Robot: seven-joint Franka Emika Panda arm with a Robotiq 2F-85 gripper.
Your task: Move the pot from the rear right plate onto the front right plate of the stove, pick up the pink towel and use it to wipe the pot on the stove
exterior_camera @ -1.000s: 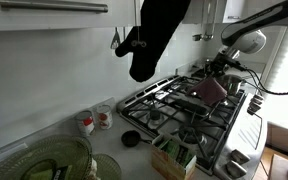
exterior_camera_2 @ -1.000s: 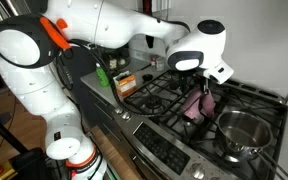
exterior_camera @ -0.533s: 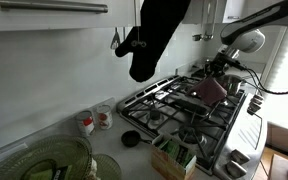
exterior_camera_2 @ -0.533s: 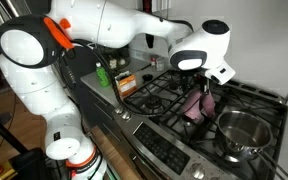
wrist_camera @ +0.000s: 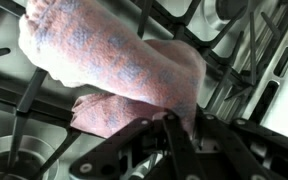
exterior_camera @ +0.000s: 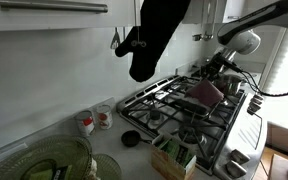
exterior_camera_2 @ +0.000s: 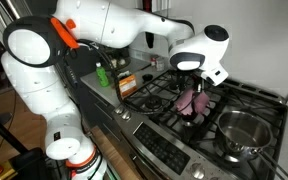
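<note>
While the pink, blue-flecked cloth towel (exterior_camera_2: 192, 102) hangs limp above the middle of the black gas stove (exterior_camera_2: 152, 100), the Robotiq gripper (exterior_camera_2: 195, 84) holds it by a fold, fingers (wrist_camera: 149, 138) clamped together on the fabric as the wrist view shows. The towel's lower end sits just over the stove; whether it touches cannot be told. To the right, the shiny round steel pot (exterior_camera_2: 241, 131) stands on the near right burner, near the towel but apart from it.
</note>
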